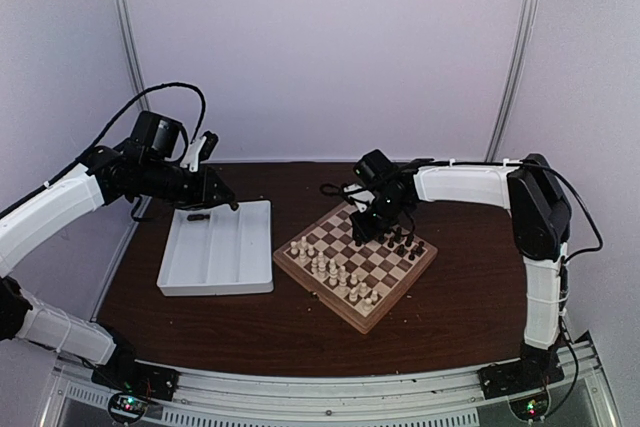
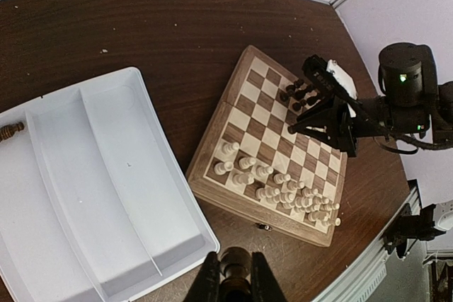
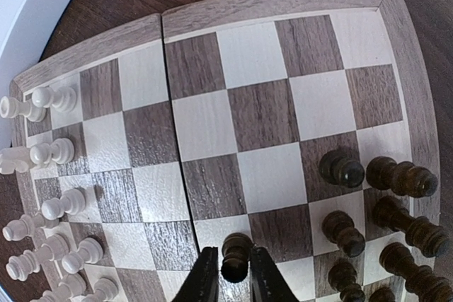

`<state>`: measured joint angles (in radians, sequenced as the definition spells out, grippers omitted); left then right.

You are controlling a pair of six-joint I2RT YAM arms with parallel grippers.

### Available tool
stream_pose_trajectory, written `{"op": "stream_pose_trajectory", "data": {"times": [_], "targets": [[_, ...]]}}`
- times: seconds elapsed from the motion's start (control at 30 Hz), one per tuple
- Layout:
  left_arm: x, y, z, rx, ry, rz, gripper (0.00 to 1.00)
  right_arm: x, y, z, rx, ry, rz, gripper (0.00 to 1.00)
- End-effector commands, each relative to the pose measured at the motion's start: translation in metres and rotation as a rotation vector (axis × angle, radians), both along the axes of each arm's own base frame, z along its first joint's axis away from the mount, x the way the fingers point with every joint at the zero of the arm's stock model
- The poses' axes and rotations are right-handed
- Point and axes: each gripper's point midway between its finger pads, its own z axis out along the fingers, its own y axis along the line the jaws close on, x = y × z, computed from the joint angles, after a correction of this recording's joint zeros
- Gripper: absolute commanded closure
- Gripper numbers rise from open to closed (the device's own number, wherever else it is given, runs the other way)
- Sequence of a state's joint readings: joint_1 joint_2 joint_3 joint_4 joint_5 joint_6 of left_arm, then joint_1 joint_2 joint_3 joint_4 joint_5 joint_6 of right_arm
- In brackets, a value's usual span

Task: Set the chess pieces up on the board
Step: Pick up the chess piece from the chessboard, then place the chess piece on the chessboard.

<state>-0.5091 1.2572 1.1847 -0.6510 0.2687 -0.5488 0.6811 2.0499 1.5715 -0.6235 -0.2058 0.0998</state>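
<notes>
Fingers of right hand (image 3: 234, 281) stand part open around upright dark piece (image 3: 236, 251) on the board (image 3: 283, 1); left hand (image 2: 234, 284) (farther off) clamps second piece (image 2: 236, 265).

soft even light (edges warped), seemingly slight blur

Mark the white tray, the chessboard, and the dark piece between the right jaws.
white tray (image 2: 141, 175): left wrist view, bare floor of a compartment.
chessboard (image 3: 283, 6): right wrist view, its wooden rim.
dark piece (image 3: 236, 256): right wrist view, its rounded head, between the jaws.
</notes>
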Motion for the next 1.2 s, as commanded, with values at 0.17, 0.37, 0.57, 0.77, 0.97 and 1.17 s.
{"op": "stream_pose_trajectory", "data": {"times": [0.17, 0.37, 0.57, 0.77, 0.97, 1.17], "targets": [[0.007, -0.002, 0.008, -0.021, -0.042, -0.004, 0.95, -0.007, -0.004, -0.007, -0.030, 0.023, 0.014, 0.83], [0.006, -0.002, 0.007, -0.021, -0.040, -0.004, 0.95, -0.006, -0.003, -0.004, -0.028, 0.014, 0.014, 0.95], [0.006, -0.002, 0.008, -0.021, -0.042, -0.003, 0.95, 0.003, 0.001, 0.008, -0.016, -0.022, 0.018, 0.96], [0.006, -0.003, 0.007, -0.023, -0.037, -0.008, 0.95, 0.019, 0.011, 0.019, 0.000, -0.075, 0.025, 0.99], [0.006, -0.003, 0.007, -0.023, -0.037, -0.008, 0.95, 0.035, 0.020, 0.027, 0.012, -0.113, 0.022, 0.99], [0.007, -0.004, 0.007, -0.021, -0.037, -0.011, 0.95, 0.053, 0.023, 0.028, 0.012, -0.157, -0.002, 0.98]]}}
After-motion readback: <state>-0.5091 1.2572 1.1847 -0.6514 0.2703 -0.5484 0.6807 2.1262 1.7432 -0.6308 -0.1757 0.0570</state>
